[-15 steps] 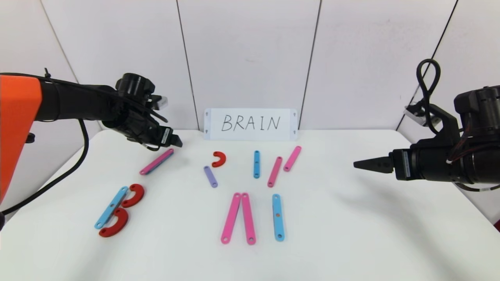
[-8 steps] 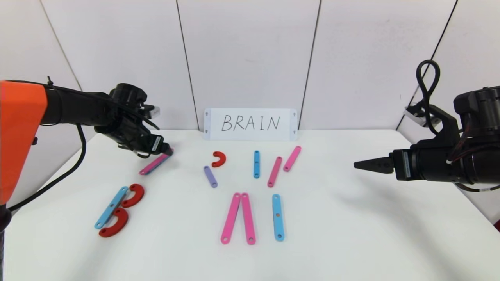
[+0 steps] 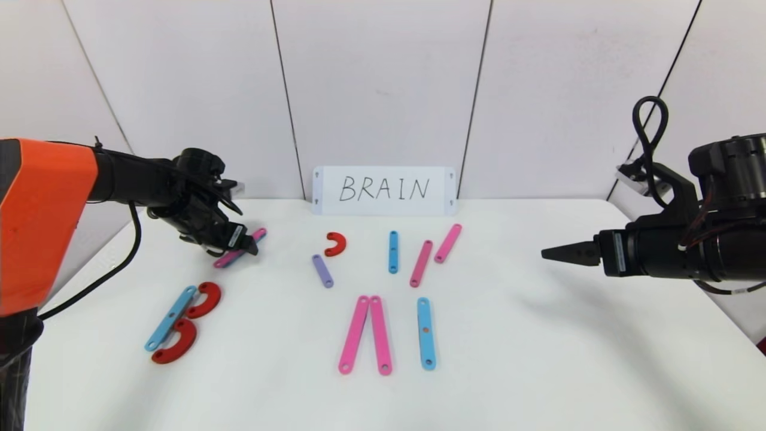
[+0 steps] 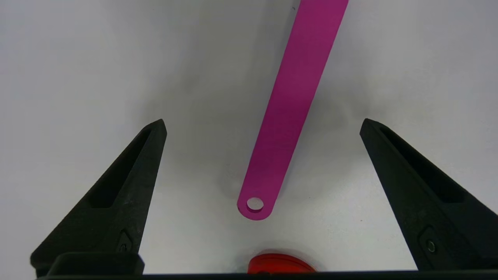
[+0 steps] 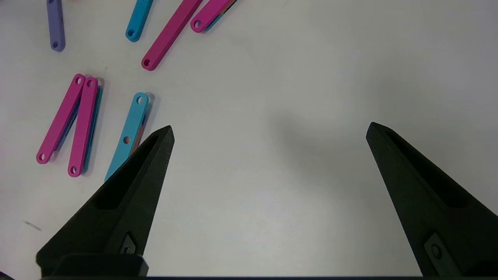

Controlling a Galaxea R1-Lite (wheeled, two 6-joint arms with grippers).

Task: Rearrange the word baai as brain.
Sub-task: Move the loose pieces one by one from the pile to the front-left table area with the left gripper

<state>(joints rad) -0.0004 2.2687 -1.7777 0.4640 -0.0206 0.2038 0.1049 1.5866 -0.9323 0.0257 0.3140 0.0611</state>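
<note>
pink bars (image 3: 365, 334), blue bars (image 3: 425, 333), purple bar (image 3: 322, 270), red arcs (image 3: 336, 243)

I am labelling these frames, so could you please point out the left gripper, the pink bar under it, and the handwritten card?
left gripper (image 4: 262, 126), left wrist view, midway between its open fingertips.
pink bar (image 4: 290, 109), left wrist view, middle of its flat face.
handwritten card (image 3: 383, 190), head view, centre of the lettering.

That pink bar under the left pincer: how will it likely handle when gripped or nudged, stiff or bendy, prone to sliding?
The pink bar looks flat, straight and thin, so probably stiff and light. Lying flush on the smooth white table, it may slide or pivot if nudged at one end. Its low edges offer little to grip; the open left pincer straddles it, so closing across the width seems workable.
</note>
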